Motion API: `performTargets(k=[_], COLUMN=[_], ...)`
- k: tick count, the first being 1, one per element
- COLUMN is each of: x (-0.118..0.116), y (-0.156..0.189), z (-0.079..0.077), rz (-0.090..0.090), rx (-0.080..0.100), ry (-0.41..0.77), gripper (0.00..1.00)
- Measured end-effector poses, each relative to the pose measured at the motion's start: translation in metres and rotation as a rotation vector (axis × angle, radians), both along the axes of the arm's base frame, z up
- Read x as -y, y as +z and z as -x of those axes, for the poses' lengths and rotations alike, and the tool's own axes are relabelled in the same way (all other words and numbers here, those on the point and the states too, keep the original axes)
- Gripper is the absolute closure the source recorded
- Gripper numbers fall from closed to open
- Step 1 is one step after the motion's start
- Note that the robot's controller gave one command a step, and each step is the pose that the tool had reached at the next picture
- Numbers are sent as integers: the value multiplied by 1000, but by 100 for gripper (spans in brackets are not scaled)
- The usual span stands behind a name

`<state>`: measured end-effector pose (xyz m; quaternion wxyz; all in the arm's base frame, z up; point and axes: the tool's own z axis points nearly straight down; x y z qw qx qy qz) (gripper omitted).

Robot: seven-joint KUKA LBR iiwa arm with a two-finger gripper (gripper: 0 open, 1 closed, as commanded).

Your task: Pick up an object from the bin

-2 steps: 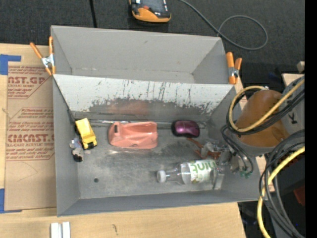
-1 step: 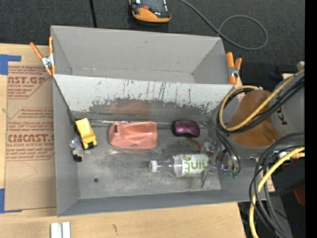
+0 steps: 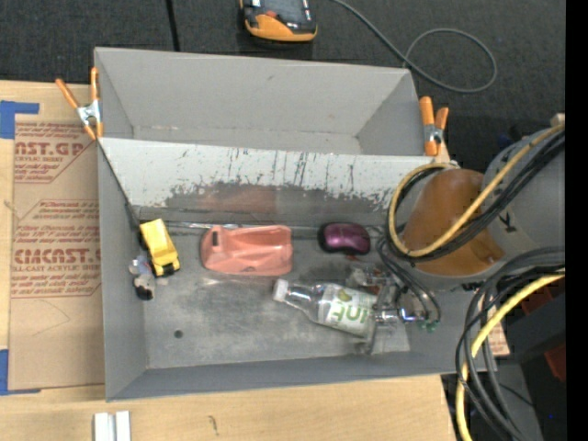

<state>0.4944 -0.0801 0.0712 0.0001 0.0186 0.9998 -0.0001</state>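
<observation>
The gripper [image 3: 395, 307] hangs low at the right end of the bin [image 3: 248, 108]. It is too hard to tell if it is spread or closed. A clear bottle [image 3: 331, 307] with a green label lies on its side just left of it. A purple lump [image 3: 344, 238] sits near, behind the bottle. A pink pouch [image 3: 246, 250] and a yellow toy truck [image 3: 159, 245] lie farther left.

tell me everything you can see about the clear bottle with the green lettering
The clear plastic bottle with a white, green-lettered label lies on its side on the grey metal bin's floor, lower right in the view, neck pointing left and slightly away, near the pink rounded block. Its label end reaches the robot arm's cabled wrist; whether they touch cannot be told.
</observation>
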Motion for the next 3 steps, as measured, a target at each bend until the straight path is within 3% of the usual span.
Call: performTargets(k=[1,2,3], x=[-21,-21,8], y=[-2,-2,46], z=[-14,-14,-10], rz=[-1,0,-2], rx=[0,0,-8], ry=[92,92,102], gripper=[100,100,100])
